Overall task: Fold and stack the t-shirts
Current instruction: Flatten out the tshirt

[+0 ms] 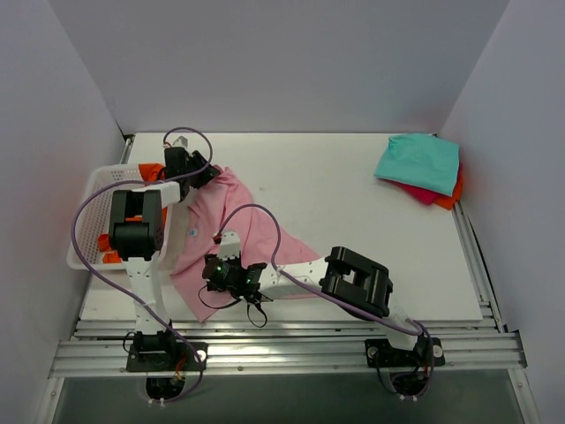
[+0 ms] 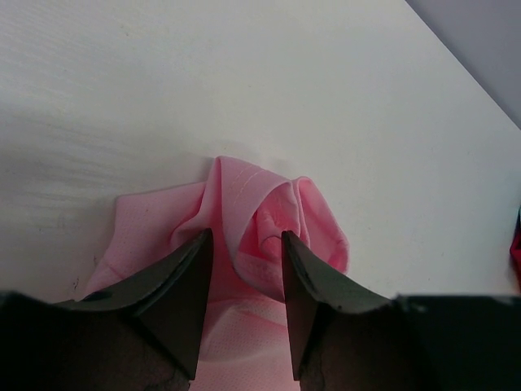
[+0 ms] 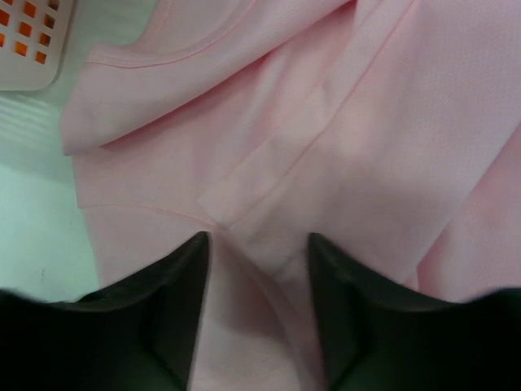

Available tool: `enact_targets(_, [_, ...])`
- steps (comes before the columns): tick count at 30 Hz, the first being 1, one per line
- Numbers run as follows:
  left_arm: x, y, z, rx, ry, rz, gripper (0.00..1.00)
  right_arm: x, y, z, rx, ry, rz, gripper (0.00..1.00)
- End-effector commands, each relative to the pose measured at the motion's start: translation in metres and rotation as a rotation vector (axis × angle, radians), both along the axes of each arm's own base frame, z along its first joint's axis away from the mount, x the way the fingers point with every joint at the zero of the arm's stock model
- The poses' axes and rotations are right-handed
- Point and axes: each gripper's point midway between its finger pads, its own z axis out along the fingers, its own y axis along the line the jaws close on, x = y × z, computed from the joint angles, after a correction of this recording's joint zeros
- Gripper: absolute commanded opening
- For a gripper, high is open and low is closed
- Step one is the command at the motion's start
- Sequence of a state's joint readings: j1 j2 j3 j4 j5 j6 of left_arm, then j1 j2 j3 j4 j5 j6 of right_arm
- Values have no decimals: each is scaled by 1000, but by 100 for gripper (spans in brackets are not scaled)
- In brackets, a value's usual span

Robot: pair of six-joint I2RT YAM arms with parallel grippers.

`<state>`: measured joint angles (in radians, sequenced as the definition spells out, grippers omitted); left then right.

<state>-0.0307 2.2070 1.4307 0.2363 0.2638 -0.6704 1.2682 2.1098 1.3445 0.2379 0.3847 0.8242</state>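
Observation:
The light pink t-shirt [image 1: 231, 225] lies spread and crumpled on the left half of the table. My left gripper [image 1: 205, 173] is at its far corner; in the left wrist view the jaws are still apart around a bunched fold of the pink cloth [image 2: 260, 220]. My right gripper [image 1: 231, 268] is over the shirt's near part, jaws apart, straddling a raised fold of pink cloth [image 3: 269, 220]. The folded teal t-shirt [image 1: 417, 162] lies at the far right on top of the red t-shirt [image 1: 427, 194]. Orange cloth [image 1: 151, 169] shows in the basket.
The white mesh basket [image 1: 86, 212] stands at the table's left edge, close to the left arm; its corner shows in the right wrist view [image 3: 32, 49]. White walls close in the left, back and right. A metal rail runs along the near edge [image 1: 282, 349].

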Motion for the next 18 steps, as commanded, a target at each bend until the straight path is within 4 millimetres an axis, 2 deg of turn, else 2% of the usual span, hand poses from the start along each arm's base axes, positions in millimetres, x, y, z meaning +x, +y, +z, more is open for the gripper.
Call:
enact_targets(1, [5, -2, 15, -13, -56, -17, 47, 4, -12, -18, -57, 10, -35, 41])
enact_targets(5, [5, -2, 15, -14, -58, -18, 47, 4, -16, -28, -88, 27, -40, 19])
enact_targets(8, [5, -2, 15, -14, -59, -18, 47, 5, -18, -34, -104, 36, -45, 10])
enact_targets(14, [4, -1, 15, -17, -65, -19, 47, 5, -23, -41, -127, 50, -52, 0])
enact_targets(18, [4, -2, 15, -18, -65, -20, 47, 7, -26, -38, -130, 42, -63, 0])
